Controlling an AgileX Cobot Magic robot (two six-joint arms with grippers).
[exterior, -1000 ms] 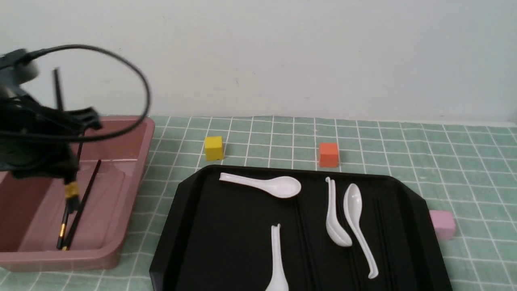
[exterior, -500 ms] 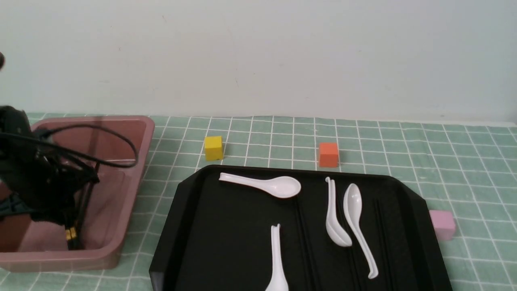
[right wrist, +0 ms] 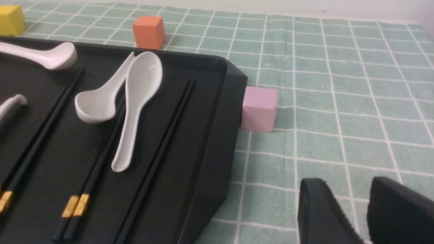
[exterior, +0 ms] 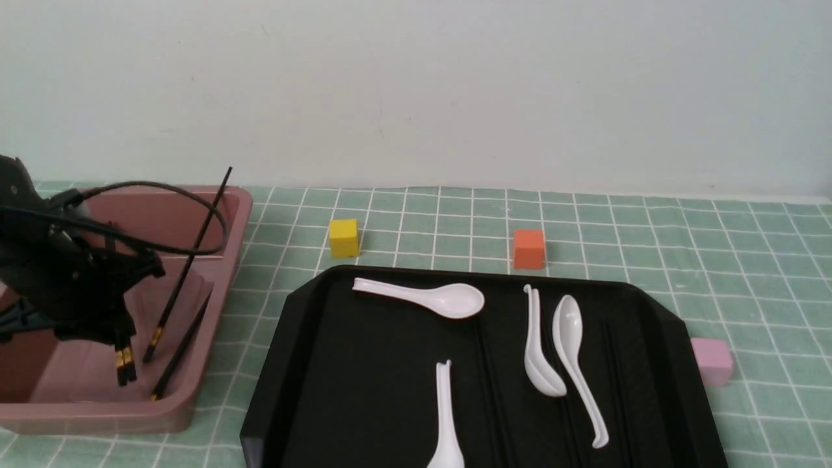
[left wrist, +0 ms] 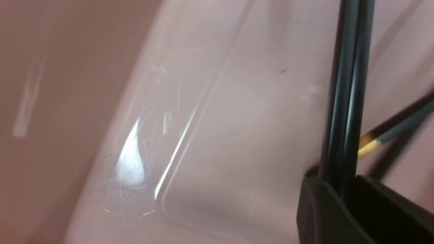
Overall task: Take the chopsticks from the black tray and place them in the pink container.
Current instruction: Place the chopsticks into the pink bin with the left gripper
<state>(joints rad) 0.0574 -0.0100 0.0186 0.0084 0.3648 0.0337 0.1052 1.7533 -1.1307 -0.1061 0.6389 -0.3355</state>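
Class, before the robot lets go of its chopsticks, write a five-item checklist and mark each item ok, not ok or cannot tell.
1. Left gripper grips the chopsticks: ok, two side by side.
2. Their banded ends are within the pink container: ok, as the front view shows them.
3. Held tips touch the container floor: cannot tell.
4. Loose chopsticks in the container lie flat: not ok, one slants up, its end showing above the far rim.
5. Black tray emptied of chopsticks: not ok, some lie there.

No readable text or numbers, though the left wrist view looks blurry.
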